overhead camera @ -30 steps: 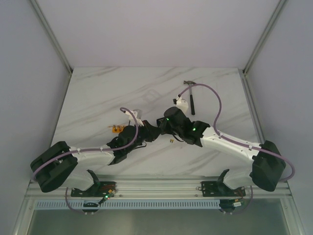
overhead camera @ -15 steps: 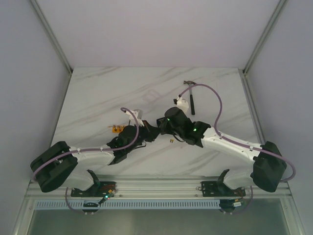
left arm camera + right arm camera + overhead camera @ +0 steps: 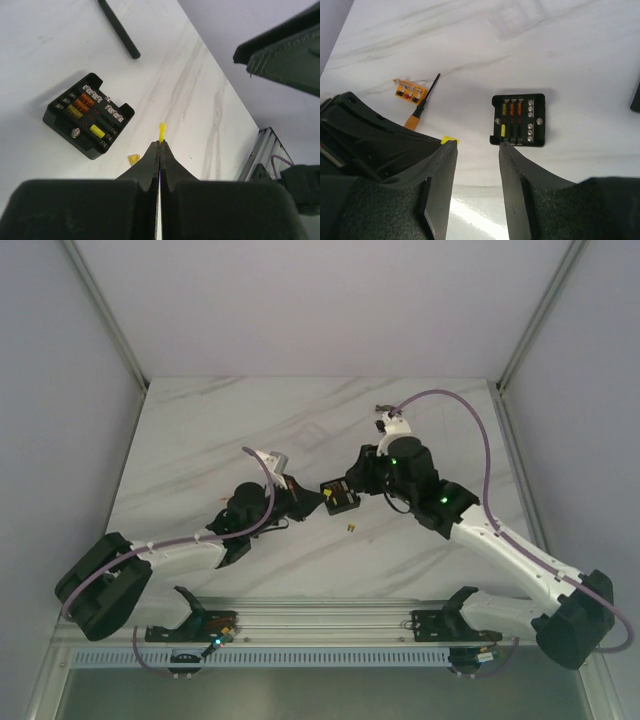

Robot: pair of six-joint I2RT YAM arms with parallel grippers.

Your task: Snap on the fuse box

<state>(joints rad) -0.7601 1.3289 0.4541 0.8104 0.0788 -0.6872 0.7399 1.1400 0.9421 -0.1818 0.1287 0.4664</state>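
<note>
Mid-desk, well in from every edge of the white marbled desk [image 3: 190,430], sits the small black square plastic fuse box [image 3: 518,120], yellow and orange fuses in its slots, bare surface around. The left gripper [image 3: 160,145] beside it pinches a tiny yellow fuse [image 3: 162,131]; the right gripper [image 3: 477,145] hangs part-open, empty. An orange-handled screwdriver [image 3: 422,106] and flat orange block [image 3: 409,91] lie leftward.

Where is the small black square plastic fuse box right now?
Top view: the small black square plastic fuse box sits mid-table on the white marble tabletop, between the left claw and the right claw, a loose yellow fuse on its near side.
</note>
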